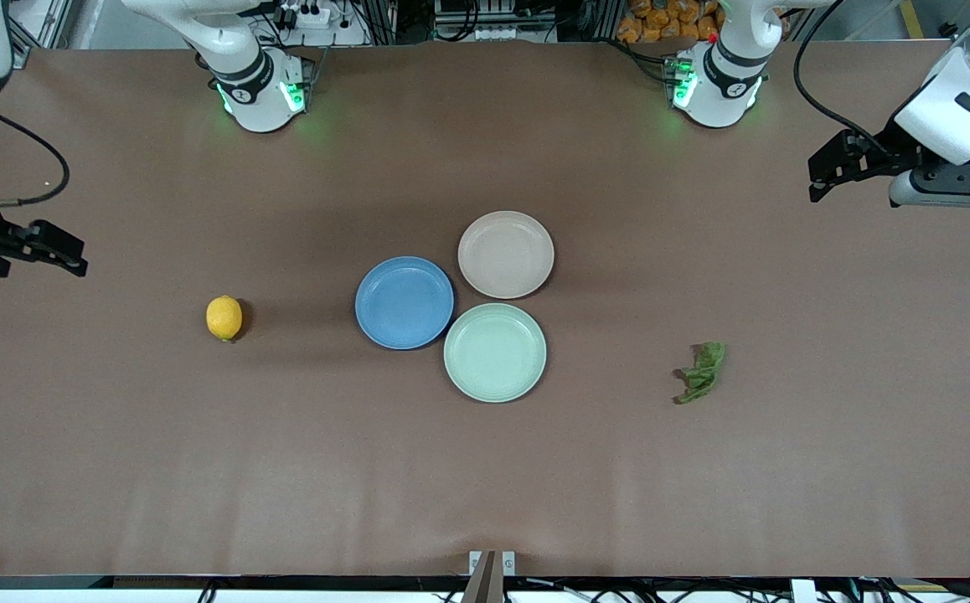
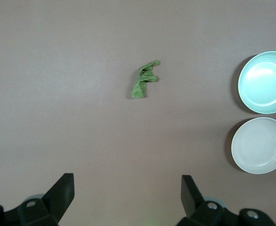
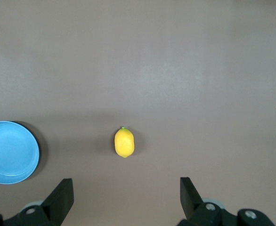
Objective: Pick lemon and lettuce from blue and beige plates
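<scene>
Open table around lemon and lettuce (plates clustered mid-table, seemingly touching).

The left gripper is cut by the front view's edge at the left arm's end of the tabletop, so that only part of its wrist is seen. The right gripper is likewise clipped at the right arm's end. In the left wrist view the beige plate and the green plate are each trimmed by the frame's edge. In the right wrist view the blue plate is cut off by the edge. The leaf detail of the lettuce cannot be made out.
</scene>
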Controlling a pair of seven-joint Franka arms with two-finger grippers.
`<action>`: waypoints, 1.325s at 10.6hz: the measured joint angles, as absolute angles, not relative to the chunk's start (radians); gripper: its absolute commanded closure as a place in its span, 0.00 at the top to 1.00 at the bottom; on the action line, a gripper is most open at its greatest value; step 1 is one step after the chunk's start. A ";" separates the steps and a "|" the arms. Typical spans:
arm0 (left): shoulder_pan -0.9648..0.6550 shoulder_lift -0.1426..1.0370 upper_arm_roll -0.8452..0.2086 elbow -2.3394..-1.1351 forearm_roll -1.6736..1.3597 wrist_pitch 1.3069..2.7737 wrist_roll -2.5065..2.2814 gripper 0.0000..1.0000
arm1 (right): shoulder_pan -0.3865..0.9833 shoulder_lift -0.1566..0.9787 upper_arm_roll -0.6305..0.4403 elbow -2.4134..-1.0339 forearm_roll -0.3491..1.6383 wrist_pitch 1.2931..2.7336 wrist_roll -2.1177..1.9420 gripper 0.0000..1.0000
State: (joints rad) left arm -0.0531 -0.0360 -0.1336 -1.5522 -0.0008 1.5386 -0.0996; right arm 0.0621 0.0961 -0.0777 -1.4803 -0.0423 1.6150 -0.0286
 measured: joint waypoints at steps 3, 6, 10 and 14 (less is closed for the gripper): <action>-0.053 -0.035 -0.134 -1.552 -0.001 1.540 -0.100 1.00 | 0.062 0.065 -0.082 -1.476 -0.042 1.600 -0.029 1.00; -0.053 -0.034 -0.133 -1.552 -0.001 1.540 -0.100 1.00 | 0.061 0.054 -0.084 -1.456 -0.042 1.586 -0.029 1.00; -0.054 -0.031 -0.135 -1.552 -0.001 1.540 -0.100 1.00 | 0.061 0.053 -0.084 -1.451 -0.042 1.530 -0.029 1.00; -0.054 -0.030 -0.136 -1.552 -0.001 1.540 -0.100 1.00 | 0.061 0.053 -0.084 -1.451 -0.042 1.509 -0.029 1.00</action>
